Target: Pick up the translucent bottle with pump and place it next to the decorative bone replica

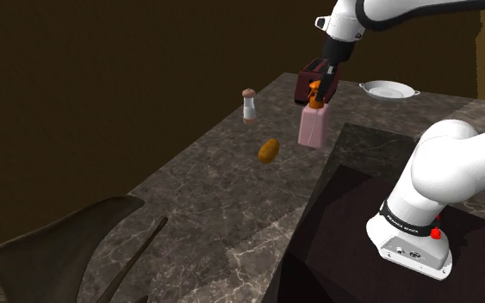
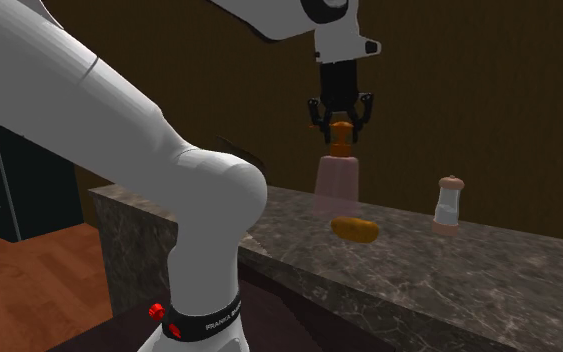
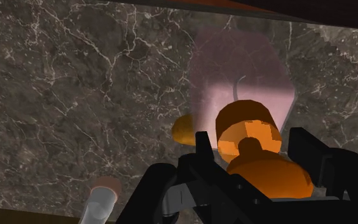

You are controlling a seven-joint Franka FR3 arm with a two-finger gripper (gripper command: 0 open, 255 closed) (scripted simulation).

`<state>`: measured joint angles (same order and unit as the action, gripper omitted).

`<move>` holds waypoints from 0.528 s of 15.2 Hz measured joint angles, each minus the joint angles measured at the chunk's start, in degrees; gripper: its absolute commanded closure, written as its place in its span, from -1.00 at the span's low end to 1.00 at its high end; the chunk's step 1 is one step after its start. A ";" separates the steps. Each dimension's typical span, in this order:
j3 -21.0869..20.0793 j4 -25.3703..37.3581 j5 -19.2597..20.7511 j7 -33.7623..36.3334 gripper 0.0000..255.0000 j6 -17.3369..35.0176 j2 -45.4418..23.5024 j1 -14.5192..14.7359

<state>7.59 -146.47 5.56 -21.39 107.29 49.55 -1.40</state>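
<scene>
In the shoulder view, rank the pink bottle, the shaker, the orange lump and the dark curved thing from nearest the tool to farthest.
1. The pink bottle, held by the tool.
2. The shaker and the orange lump, both leftward: too close to call.
3. The dark curved thing, lower left.

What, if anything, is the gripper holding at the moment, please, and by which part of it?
The gripper is shut on the translucent pink pump bottle, clasping it by the orange pump top rather than by the body.
</scene>
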 measured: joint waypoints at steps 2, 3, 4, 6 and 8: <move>-0.27 1.70 -0.23 0.15 1.00 -1.37 -0.34 0.16; -0.26 2.57 -0.26 0.07 1.00 -2.11 -0.47 0.17; -0.21 3.34 -0.25 -0.05 1.00 -2.71 -0.62 0.16; -0.41 4.94 -0.41 0.03 1.00 -4.20 -0.74 0.25; -0.57 6.78 -0.55 0.05 1.00 -5.71 -1.06 0.33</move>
<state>7.02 -139.69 5.00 -21.34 101.58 48.49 -1.07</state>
